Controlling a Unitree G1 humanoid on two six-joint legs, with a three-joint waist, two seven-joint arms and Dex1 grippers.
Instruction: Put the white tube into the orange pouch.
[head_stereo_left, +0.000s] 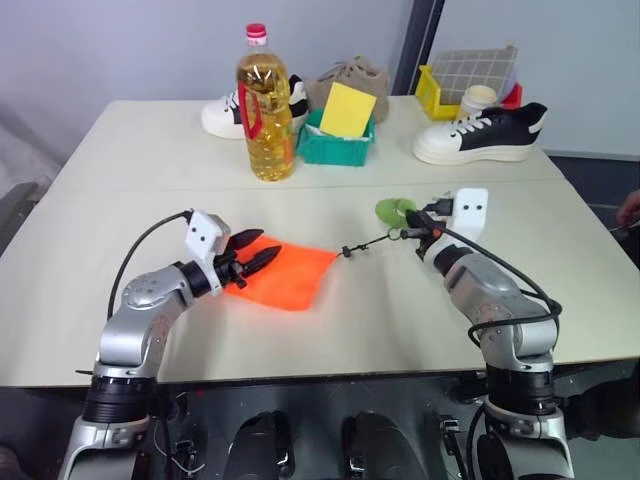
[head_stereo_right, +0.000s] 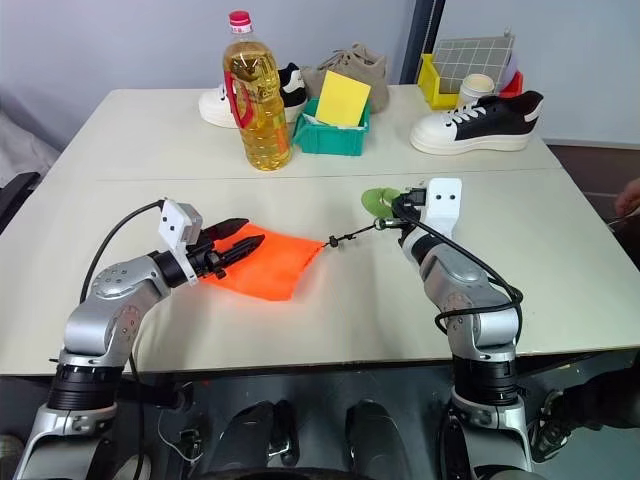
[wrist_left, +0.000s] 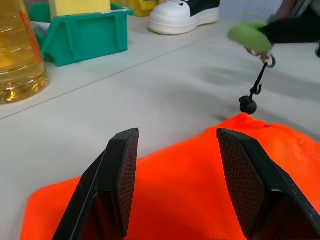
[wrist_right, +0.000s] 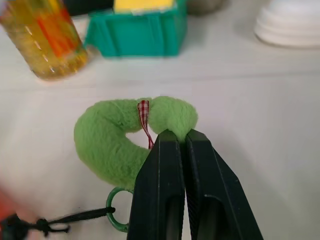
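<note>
Above the bench, near its front edge: the orange pouch, soft fabric, held up at the left tool, its dark cord running from the puckered mouth toward the robot's right. Cord ends in a small ring joined to a green plush ring with a checked ribbon.

Left tool: level at the pouch's near end, fingers spread moderately wide, the pouch between them.

Right tool: fingers pressed together, tips at the plush ring; whether they pinch it or only touch cannot be told.

Back of the bench: yellow oil bottle with red cap, upright; green bin holding a yellow card; white-and-black shoe; second shoe behind the bottle; tan shoe; yellow bin.

White tube: at the back right of the bench, by the yellow bin.
</note>
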